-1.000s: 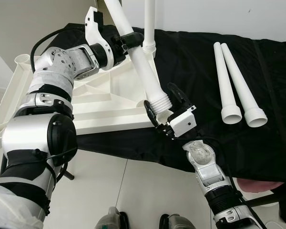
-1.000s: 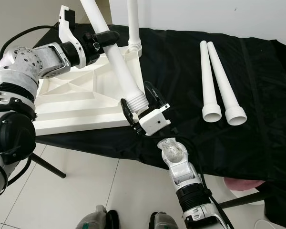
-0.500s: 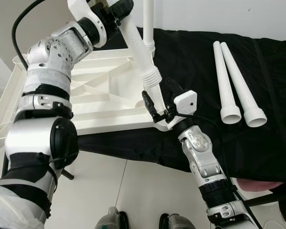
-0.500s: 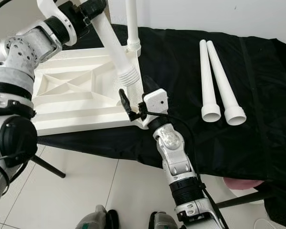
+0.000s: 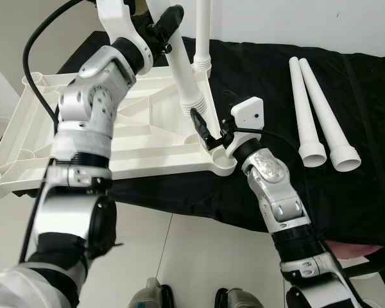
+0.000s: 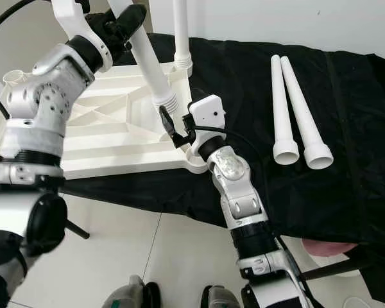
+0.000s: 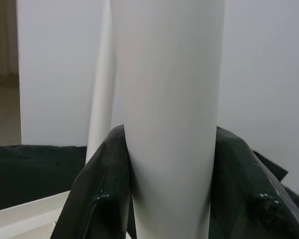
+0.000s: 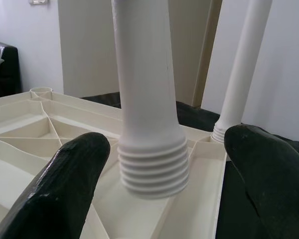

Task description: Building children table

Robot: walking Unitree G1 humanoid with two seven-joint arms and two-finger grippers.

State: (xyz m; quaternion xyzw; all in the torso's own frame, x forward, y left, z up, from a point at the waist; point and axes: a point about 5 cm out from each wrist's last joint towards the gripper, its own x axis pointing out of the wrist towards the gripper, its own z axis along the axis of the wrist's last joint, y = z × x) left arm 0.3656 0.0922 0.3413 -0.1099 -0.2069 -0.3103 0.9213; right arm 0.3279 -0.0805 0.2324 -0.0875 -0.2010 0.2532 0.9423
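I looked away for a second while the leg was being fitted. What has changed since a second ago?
The left gripper, clamped on the leg, swung it from a slant to nearly upright and lifted its threaded end above the tabletop. The right gripper, open, rose from the tabletop's near edge to just below that end. The mounted leg and two loose legs stayed put.

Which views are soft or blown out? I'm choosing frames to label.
Left wrist view: the white table leg is close, washed pale, its fingers blurry. Right wrist view: fingers out of focus, threaded leg end sharper. Eye views: even light, sharp, mild wide-angle bend.
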